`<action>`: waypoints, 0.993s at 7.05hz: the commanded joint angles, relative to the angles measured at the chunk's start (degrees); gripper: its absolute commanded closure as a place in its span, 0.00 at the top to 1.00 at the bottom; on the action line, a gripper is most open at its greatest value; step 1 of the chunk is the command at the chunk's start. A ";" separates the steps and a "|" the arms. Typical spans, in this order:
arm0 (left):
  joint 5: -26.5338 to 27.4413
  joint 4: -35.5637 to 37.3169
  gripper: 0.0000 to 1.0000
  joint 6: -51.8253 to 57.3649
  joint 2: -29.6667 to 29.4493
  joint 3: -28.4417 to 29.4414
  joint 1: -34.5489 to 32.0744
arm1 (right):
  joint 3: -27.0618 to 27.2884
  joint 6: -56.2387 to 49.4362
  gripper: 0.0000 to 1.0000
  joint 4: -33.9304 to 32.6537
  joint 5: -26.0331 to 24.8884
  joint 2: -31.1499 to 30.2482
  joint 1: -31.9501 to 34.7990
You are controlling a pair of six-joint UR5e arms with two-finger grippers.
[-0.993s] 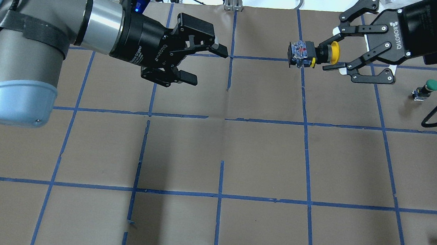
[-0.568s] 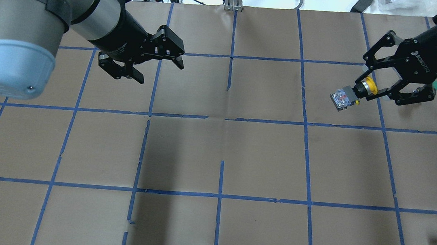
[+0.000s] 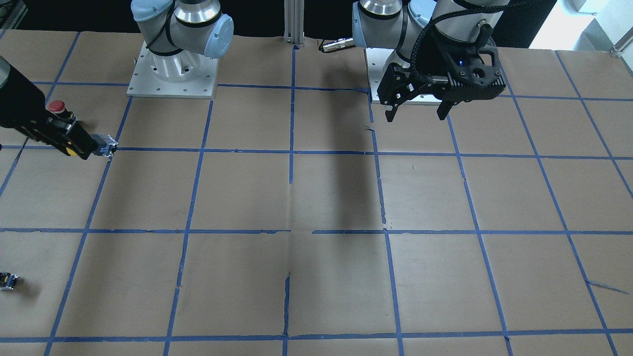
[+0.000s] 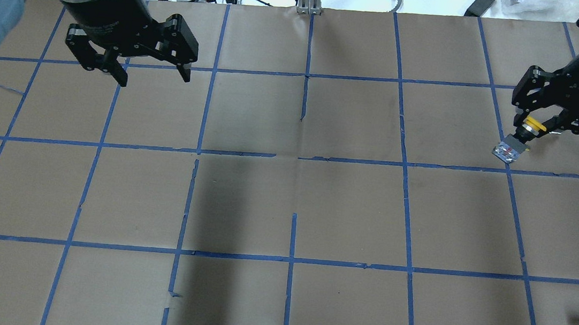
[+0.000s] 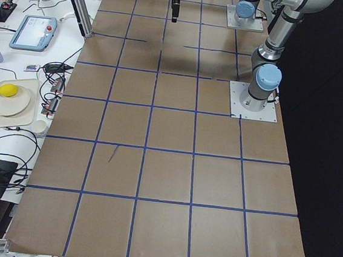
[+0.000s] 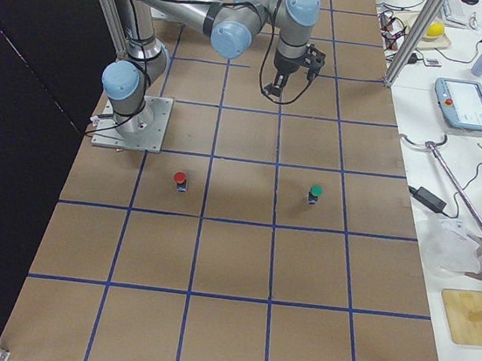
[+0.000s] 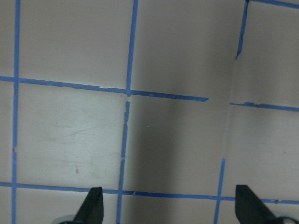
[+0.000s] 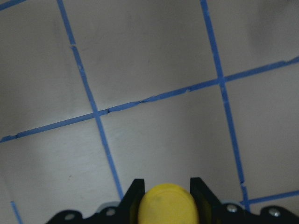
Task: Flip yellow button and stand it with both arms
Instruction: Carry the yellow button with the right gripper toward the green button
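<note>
Since a second before, the right arm had swung the yellow button [image 4: 519, 139] out from the far middle of the table [image 4: 349, 212] to its right side and tipped it downward. The left arm had meanwhile drawn back to its own side. The right claw [image 4: 538, 127] was clamped on the button just below its yellow cap. The grey-and-black body pointed down and towards the table's middle, tilted rather than upright. From overhead the body's lower end sat just beside a blue tape line. It was not touching the paper but hanging well above it. The left claw [image 4: 154, 77] hung with its fingers spread wide and nothing between them, well apart from the button. The step in hand looked like setting the button down on its base with the cap up (the flip itself seemed done, since the cap was already uppermost). To do that well, the wrist would probably need to come closer to vertical first, so the base met the table flat rather than on one edge. Lowering gently would suit, and then opening the fingers slowly and evenly, so neither one dragged the cap sideways and toppled so small a part. A red button [image 3: 58, 106] stood near the right claw in the front view, so lifting straight up afterwards seemed wiser than pulling off sideways.
</note>
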 commanded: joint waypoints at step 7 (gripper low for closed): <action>-5.23 -3.14 1.00 6.79 0.72 -0.88 1.68 | 24.62 -35.07 0.15 -46.10 2.88 1.49 -17.00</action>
